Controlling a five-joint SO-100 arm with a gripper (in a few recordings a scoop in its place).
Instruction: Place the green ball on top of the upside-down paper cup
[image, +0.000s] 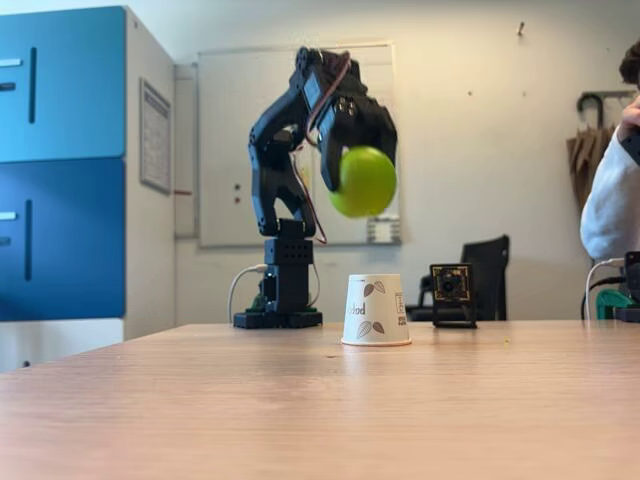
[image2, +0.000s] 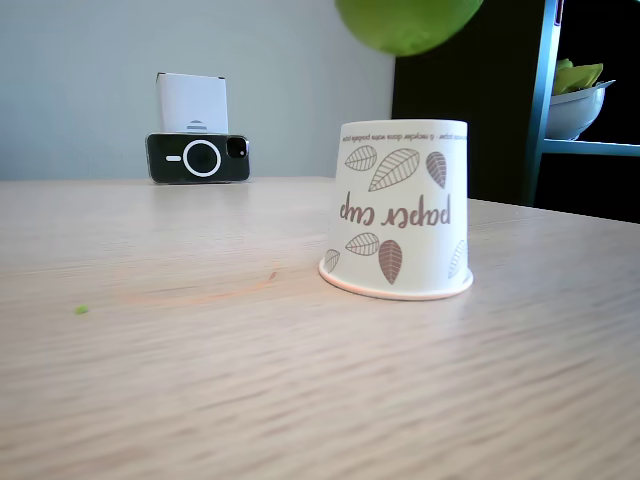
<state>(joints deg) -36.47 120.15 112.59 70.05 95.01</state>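
- i see the jaws closed on the ball (image: 364, 182), held in the air above the cup (image: 376, 311).
- pickup looks done; lowering onto the cup's base and release remain.

Two low tabletop cameras, facing each other.
One fixed view stands far off; the other sits close beside the white leaf-printed paper cup (image: 376, 310) (image2: 397, 208), below the fingers.

Blue cabinet (image: 62, 160), pale wall (image: 480, 150), whiteboard (image: 230, 150), wooden table (image: 300, 400).

Lime-green ball (image: 365, 182); white cup (image2: 397, 209) with brown-grey leaf print.
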